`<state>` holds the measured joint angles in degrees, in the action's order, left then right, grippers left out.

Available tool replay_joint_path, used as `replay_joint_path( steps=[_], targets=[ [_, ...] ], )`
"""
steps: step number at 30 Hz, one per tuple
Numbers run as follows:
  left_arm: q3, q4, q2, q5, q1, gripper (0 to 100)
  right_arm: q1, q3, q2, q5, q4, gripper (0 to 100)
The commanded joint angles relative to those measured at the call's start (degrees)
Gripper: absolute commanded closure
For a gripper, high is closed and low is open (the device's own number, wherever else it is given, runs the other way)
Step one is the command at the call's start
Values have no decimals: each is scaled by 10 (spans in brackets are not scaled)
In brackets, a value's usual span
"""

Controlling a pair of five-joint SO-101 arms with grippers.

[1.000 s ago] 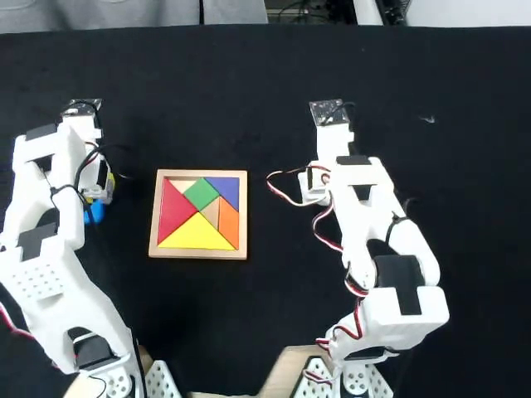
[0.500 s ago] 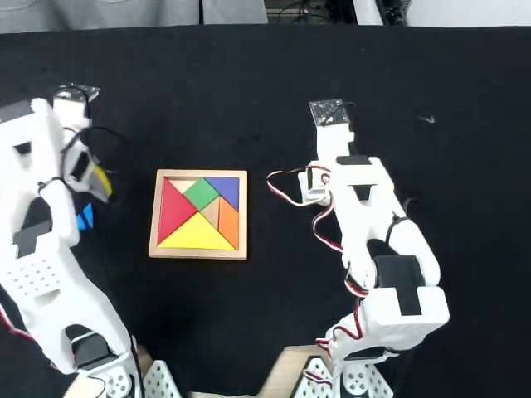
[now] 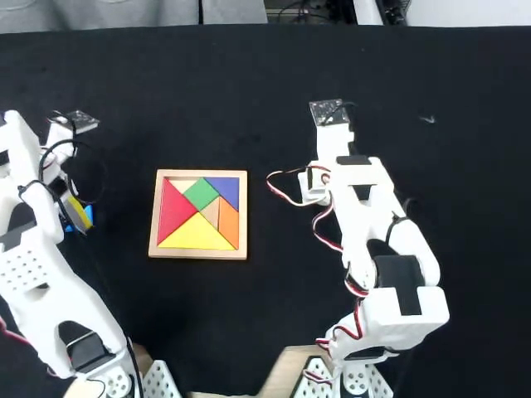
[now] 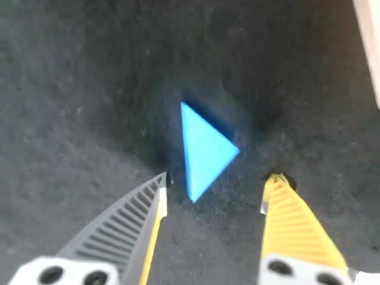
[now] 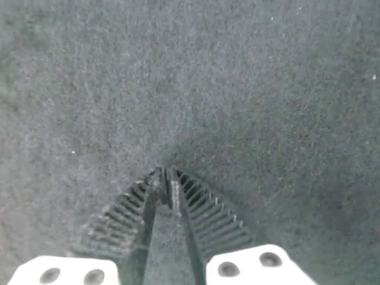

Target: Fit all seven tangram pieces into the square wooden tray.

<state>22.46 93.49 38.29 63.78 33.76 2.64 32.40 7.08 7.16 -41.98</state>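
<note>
In the square wooden tray (image 3: 153, 215): red, yellow, green, dark blue and orange pieces (image 3: 199, 234), flush inside the rim. Left of the tray, well apart from it on the black cloth (image 3: 249, 99): a light blue triangle (image 4: 205, 151), lying flat. Over that triangle, on the same side of the tray: the left gripper (image 4: 219, 178), jaws spread wide, one fingertip either side of the triangle's point, a gap at each. Farther off, beyond the tray's right rear corner: the right gripper (image 5: 165, 178), jaws pressed together on nothing.
</note>
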Motion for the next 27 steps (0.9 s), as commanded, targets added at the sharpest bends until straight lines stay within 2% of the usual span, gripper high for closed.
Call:
replay_joint_path(
  steps=[1, 8, 14, 20, 27],
  targets=[
    [5, -18, 9, 8, -17, 747, -4, -22, -2, -4, 8, 987],
    [10, -23, 54, -4, -31, 748, -4, -22, -2, -4, 8, 987],
    [-2, -60, 71, -29, -40, 751, -4, -22, -2, -4, 8, 987],
    [-11, -57, 66, -30, -39, 876, -4, -23, -2, -4, 8, 987],
    [-5, -39, 65, -47, -41, 887, -4, -23, -2, -4, 8, 987]
  ],
)
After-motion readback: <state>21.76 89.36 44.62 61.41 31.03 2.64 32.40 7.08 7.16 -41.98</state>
